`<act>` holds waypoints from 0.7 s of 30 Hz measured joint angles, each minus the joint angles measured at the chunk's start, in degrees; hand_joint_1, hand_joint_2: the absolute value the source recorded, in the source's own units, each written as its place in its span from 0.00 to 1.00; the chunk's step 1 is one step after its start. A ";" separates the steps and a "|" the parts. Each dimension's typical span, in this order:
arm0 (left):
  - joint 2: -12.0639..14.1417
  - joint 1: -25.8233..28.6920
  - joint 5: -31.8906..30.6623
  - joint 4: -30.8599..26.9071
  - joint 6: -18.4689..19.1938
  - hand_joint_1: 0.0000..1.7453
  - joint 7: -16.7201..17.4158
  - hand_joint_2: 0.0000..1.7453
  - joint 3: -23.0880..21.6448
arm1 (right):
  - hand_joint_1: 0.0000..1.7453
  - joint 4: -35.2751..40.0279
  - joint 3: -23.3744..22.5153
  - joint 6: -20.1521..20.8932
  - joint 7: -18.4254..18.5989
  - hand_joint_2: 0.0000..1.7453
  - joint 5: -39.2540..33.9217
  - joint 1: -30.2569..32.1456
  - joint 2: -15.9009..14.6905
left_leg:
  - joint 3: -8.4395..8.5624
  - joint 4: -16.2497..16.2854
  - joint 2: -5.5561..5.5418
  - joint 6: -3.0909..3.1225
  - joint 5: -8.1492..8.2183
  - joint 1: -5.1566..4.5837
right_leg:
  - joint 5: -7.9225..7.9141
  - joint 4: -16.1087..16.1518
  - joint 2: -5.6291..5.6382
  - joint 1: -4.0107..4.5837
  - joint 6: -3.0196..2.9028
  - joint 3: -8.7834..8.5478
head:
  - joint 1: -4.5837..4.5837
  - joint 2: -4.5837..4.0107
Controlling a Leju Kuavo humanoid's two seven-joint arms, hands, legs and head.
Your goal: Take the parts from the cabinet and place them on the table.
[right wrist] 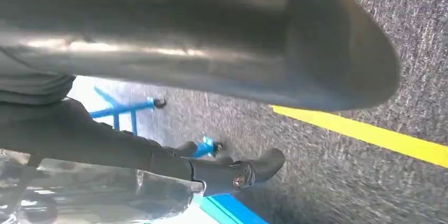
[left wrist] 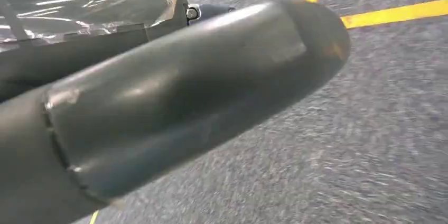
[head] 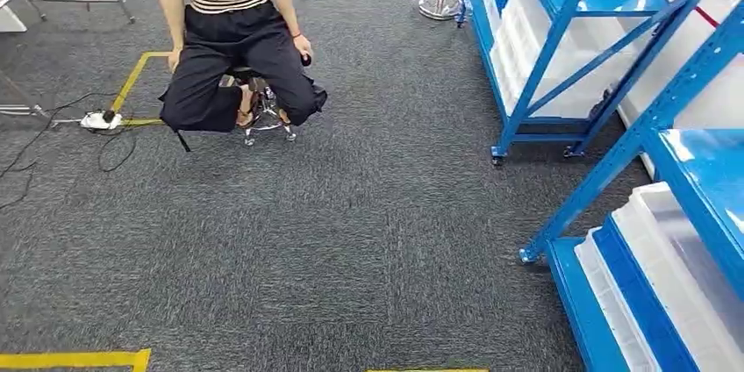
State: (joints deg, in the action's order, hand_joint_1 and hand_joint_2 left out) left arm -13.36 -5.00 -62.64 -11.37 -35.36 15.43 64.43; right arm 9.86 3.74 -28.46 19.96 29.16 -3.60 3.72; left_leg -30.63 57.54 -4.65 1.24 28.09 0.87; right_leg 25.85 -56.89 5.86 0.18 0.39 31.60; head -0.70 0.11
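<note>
The left hand is open and empty, with a crinkled clear wrap on it; the right hand (right wrist: 158, 160) is open and empty too, with a similar clear wrap on it; both hang low over the grey carpet (head: 351, 240), with the blue shelving (head: 605, 82) to the right and a seated person (head: 232, 39) ahead; no counter shows; my worry is slick film slipping free mid-walk, or a foot snagging the floor cable (head: 53, 126).
</note>
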 joint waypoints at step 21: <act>-0.26 -0.32 -0.52 0.00 -0.17 0.00 -0.28 0.00 0.35 | 0.00 -0.07 -0.04 0.28 0.05 0.00 0.15 0.37 -0.20 | -0.32 2.53 7.20 -1.06 2.72 -0.10 | 0.27 1.08 -6.83 -1.10 -0.05 -0.88 | -0.13 0.00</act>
State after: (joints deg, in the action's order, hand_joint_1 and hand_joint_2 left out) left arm -13.62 -5.32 -63.17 -11.37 -35.54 15.15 64.78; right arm 9.79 3.69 -28.17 20.00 29.31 -3.23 3.52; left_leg -30.96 60.07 2.55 0.18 30.81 0.77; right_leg 26.12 -55.81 -0.97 -0.92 0.35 30.73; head -0.83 0.11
